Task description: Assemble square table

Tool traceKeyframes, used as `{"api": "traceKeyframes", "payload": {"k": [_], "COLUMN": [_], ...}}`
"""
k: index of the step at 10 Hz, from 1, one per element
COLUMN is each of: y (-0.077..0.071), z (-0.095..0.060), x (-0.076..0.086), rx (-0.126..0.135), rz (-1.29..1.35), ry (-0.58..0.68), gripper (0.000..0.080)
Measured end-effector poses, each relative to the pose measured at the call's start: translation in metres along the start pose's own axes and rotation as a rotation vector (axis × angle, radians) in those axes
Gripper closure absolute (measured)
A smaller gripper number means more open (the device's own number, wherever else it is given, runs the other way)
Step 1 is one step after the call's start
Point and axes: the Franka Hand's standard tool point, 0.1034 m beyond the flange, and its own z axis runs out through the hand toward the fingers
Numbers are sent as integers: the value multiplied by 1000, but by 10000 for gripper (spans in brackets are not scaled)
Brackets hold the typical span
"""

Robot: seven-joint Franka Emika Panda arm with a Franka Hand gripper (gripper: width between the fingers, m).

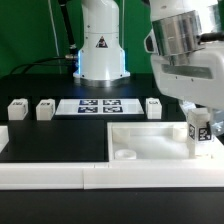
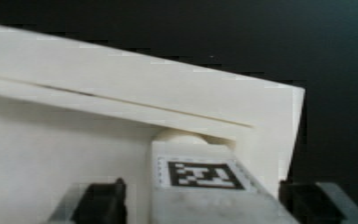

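1. A long white bar fence [image 1: 60, 172] runs along the counter's [image 1: 60, 135] front edge.
2. Just behind it lies the square slab [image 1: 150, 140], flat, with a round socket [image 1: 125, 154] showing.
3. The arm comes down from the exterior view's upper right, wrist tilted, with the pincer [image 1: 200, 126] pointing down at a slight slant over a slab [image 2: 105, 110] corner.
4. A tagged leg [image 1: 201, 140] stands upright there between the fingers [image 2: 101, 200], its end at the corner. Dark fingers flank the leg [image 2: 202, 175], and the pincer [image 2: 204, 205] is opening, not clamping it.
5. Farther back sit the leftmost leg [image 1: 17, 110], second leg [image 1: 45, 108] and third leg [image 1: 153, 107], with the marker board [image 1: 100, 105] between the last two.
6. The robot base [image 1: 100, 50] is hindmost.
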Motion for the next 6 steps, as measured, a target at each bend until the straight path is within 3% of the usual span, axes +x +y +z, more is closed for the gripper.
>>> {"api": "traceKeyframes", "payload": {"k": [1, 2, 5, 6], "y": [0, 0, 1, 2], "z": [-1, 0, 0, 0], "x": [0, -3, -1, 4], "rx": [-14, -29, -33, -57], "rz": [-201, -372, -581, -751], "ry": [8, 18, 17, 35], "gripper": [269, 176, 151, 151]}}
